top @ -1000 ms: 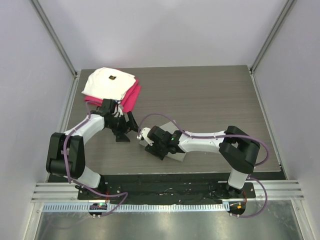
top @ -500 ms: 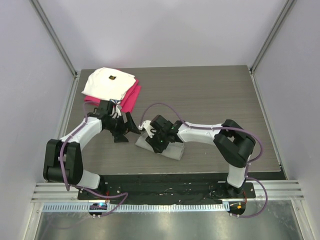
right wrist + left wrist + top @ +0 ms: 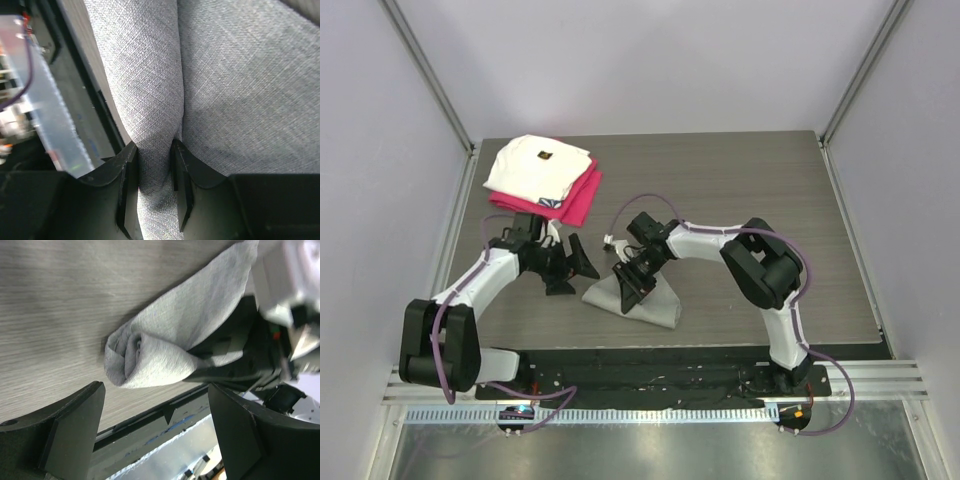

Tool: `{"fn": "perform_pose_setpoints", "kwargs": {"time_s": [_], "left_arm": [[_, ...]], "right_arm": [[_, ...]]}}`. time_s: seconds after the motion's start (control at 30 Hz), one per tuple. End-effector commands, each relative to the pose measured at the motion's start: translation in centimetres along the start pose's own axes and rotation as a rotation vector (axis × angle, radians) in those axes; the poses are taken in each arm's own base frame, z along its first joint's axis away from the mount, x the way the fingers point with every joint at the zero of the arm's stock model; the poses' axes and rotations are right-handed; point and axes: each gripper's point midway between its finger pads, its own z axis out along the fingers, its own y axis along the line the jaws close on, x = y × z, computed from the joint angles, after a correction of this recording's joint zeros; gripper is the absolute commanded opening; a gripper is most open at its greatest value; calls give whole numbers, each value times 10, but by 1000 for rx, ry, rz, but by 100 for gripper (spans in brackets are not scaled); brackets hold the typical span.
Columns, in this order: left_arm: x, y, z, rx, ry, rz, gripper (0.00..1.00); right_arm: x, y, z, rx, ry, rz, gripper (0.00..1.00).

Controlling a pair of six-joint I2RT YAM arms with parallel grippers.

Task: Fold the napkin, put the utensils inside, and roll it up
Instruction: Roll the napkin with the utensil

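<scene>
The light-grey napkin [image 3: 655, 303] lies partly rolled on the wooden table near the front edge. In the left wrist view its rolled end [image 3: 131, 358] shows as a spiral. My right gripper [image 3: 628, 285] is shut on a fold of the napkin [image 3: 155, 125], its fingers [image 3: 125, 175] pinching the cloth from both sides. My left gripper [image 3: 582, 262] is open and empty, just left of the napkin's rolled end, its fingers [image 3: 70, 425] wide apart. The utensil is hidden from view.
A folded white cloth with a small dark mark [image 3: 538, 165] lies on a magenta-red folded cloth [image 3: 582, 195] at the back left. The table's front edge and a black rail [image 3: 650, 355] run just below the napkin.
My right gripper has turned and moved slightly left with the napkin, pulling it into a narrower roll. My left gripper has moved slightly toward the table's front edge.
</scene>
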Motion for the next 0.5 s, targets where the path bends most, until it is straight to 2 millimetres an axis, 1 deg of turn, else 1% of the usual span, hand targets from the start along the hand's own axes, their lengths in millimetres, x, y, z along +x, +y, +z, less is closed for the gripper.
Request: {"fn": "perform_pose_setpoints", "kwargs": {"time_s": [0.0,0.13,0.17,0.2,0.3,0.4,0.47], "left_arm": [[9,-7,1,77,25,27,88],[15,-2,9,93,46,17,85],[14,-3,9,103,44,16,84],[14,-3,11,104,46,14,82],[12,2,16,88,51,5,81],[12,6,23,80,64,-5,78],[9,7,26,76,63,-7,76]], "right_arm": [[-7,11,-5,-143,23,114,35],[-7,-2,0,-195,44,190,36],[-8,-7,-1,-197,39,204,35],[-8,-13,2,-197,46,221,36],[-11,-25,4,-204,40,244,36],[-14,-31,4,-210,35,258,35],[-13,-35,6,-211,42,272,36]]}}
